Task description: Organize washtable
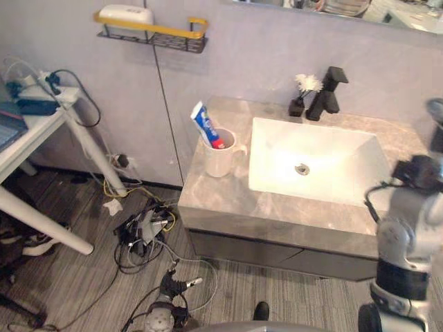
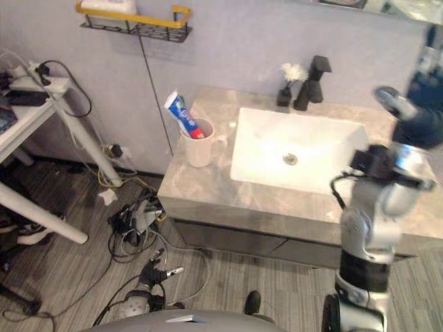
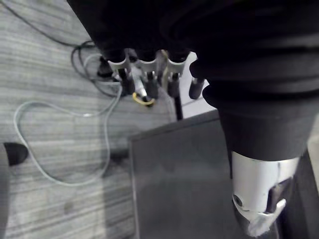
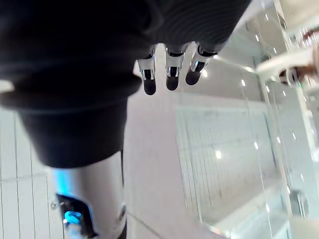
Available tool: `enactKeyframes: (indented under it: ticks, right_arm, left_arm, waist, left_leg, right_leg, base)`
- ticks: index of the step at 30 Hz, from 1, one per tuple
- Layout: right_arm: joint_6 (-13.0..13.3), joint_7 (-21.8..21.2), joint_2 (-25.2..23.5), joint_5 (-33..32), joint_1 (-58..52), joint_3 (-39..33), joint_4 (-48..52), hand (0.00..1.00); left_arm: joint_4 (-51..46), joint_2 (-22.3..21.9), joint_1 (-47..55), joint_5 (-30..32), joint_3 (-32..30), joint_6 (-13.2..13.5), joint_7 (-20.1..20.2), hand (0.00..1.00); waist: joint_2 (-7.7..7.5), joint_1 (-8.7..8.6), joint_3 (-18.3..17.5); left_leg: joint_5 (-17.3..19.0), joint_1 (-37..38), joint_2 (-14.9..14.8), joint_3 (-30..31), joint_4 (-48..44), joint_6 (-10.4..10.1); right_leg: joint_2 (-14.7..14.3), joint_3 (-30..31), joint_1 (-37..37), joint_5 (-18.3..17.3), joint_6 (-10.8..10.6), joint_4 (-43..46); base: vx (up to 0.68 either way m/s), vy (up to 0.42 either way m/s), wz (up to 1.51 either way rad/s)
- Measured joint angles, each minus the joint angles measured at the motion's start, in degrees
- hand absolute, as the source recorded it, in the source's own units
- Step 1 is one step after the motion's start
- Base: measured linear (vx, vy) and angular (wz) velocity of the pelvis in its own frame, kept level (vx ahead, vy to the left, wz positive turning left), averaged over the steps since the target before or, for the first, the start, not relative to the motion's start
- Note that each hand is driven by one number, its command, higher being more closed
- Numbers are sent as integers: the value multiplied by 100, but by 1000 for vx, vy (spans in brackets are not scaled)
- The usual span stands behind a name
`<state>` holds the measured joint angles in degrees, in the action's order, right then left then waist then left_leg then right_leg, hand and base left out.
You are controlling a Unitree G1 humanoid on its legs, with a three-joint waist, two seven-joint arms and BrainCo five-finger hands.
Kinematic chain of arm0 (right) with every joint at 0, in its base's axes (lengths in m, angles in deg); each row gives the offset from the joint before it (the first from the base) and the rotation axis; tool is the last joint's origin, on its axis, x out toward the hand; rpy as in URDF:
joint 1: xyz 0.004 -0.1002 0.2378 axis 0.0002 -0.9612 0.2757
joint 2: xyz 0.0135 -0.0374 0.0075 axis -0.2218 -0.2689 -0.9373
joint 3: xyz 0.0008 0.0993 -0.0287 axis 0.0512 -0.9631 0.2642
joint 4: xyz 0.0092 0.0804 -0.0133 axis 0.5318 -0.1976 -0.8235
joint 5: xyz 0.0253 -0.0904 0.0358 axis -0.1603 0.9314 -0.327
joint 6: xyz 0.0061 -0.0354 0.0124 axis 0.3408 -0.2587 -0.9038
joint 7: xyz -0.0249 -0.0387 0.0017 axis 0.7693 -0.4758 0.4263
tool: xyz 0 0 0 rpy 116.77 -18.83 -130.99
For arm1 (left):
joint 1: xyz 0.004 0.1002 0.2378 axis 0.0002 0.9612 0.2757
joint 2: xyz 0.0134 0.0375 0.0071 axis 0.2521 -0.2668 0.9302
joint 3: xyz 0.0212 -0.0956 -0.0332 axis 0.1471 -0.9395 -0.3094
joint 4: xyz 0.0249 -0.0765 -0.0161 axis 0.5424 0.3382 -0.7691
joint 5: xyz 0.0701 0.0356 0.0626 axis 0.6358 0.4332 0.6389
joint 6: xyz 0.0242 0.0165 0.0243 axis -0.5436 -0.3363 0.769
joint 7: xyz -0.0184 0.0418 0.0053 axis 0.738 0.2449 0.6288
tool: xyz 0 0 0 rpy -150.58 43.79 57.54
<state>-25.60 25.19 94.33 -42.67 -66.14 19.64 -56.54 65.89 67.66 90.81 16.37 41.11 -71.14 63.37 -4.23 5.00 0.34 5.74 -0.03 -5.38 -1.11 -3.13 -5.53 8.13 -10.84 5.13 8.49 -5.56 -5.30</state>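
Nothing is held: the left hand hangs low with straight fingers, and the right hand is relaxed at the right. The toothpaste tube is stood in the white mug, left of the basin. An opening reach is judged due.

I see the toothpaste tube standing in the mug on the countertop, at the basin's nine o'clock; the faucet and flower vase sit at its twelve.
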Motion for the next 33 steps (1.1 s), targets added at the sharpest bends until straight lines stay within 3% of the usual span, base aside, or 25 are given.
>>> enactKeyframes:
  ticks: [3,6,10,13,18,20,25,28,33]
  right_arm:
    - [84,99,-202,7,-708,-713,164,0]
    - [58,212,-631,167,-1325,-1225,155,0]
    - [-61,522,-1259,1027,-2182,-1589,-39,0]
    - [-243,681,-1762,1184,-2797,-1526,-695,0]
    - [-725,638,-2378,1418,-3929,-418,-1330,0]
    - [-920,510,-2412,1599,-4112,278,-1931,0]
    - [-1122,48,-2364,1574,-4106,1006,-3413,0]
    - [-1278,-47,-2267,1824,-3908,838,-5017,0]
    - [-1459,-5,-1969,2037,-3197,-218,-7902,0]
  left_arm:
    - [372,-64,-28,4,-251,-2,0,0]
    - [797,-76,-206,5,-606,3,16,0]
    - [1142,-72,-294,5,-890,7,24,0]
    - [1258,-99,-330,3,-1036,-24,19,0]
    - [1254,-426,-329,0,-1280,-100,21,0]
    - [1192,-493,-303,0,-1281,-131,12,0]
    - [1200,-493,-308,-22,-1156,-129,-47,0]
    - [1257,-415,-339,-25,-926,-114,-69,0]
    - [1880,-279,-634,-384,-907,-47,-122,0]
  waist:
    - [102,-140,-80]
    - [110,-233,-103]
    - [120,-406,-123]
    - [108,-476,-136]
    - [264,-465,-129]
    - [296,-475,-116]
    - [341,-421,-74]
    - [349,-402,-65]
    - [394,-430,7]
  left_leg:
    - [5,63,1,-136,12,3]
    - [26,85,-12,-247,23,0]
    - [85,154,-30,-369,3,8]
    - [110,198,-29,-450,3,18]
    - [183,319,-56,-603,-23,31]
    - [269,384,-107,-654,-69,22]
    - [305,503,-183,-697,-79,5]
    - [304,506,-179,-687,-62,5]
    - [304,594,-167,-573,-26,5]
  right_leg:
    - [-28,129,36,6,1,0]
    - [-62,251,94,10,-1,0]
    - [-97,389,95,12,0,0]
    - [-98,446,87,14,-2,0]
    - [-105,530,25,8,2,2]
    - [-136,535,-65,-23,43,2]
    - [-194,526,-189,-81,89,0]
    - [-192,526,-190,-77,84,-2]
    - [-179,443,-312,-81,14,-19]
  base:
    - [33,3,-22]
    - [13,-5,-22]
    - [16,4,-19]
    - [10,12,-12]
    - [16,13,-13]
    - [4,2,-10]
    - [1,-3,-1]
    - [0,0,0]
    - [8,2,7]
